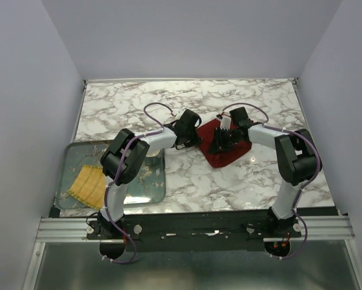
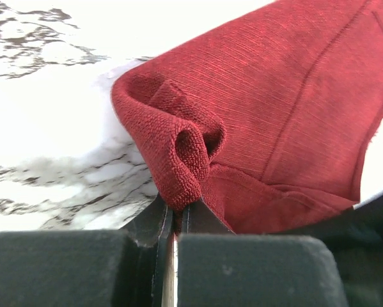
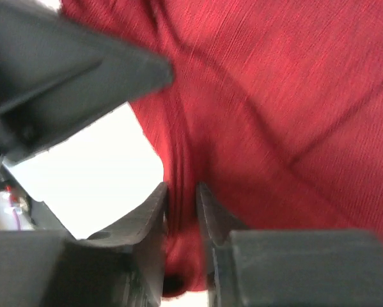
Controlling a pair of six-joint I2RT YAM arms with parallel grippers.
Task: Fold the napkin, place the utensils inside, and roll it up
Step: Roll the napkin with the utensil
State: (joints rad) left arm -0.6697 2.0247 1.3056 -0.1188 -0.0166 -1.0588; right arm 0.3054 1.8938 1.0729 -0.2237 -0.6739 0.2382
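1. The dark red woven cloth napkin [image 1: 223,158] lies bunched on the white marble tabletop [image 1: 229,103], between both arms.
2. It looks soft, light and limp, so it will likely sag; hems and corners are the best places to hold.
3. The left fingers [image 2: 149,224] are together, pinching a rolled hem. The right fingers [image 3: 149,211] straddle a fold; I cannot tell whether they grip it.
4. No writing is readable.
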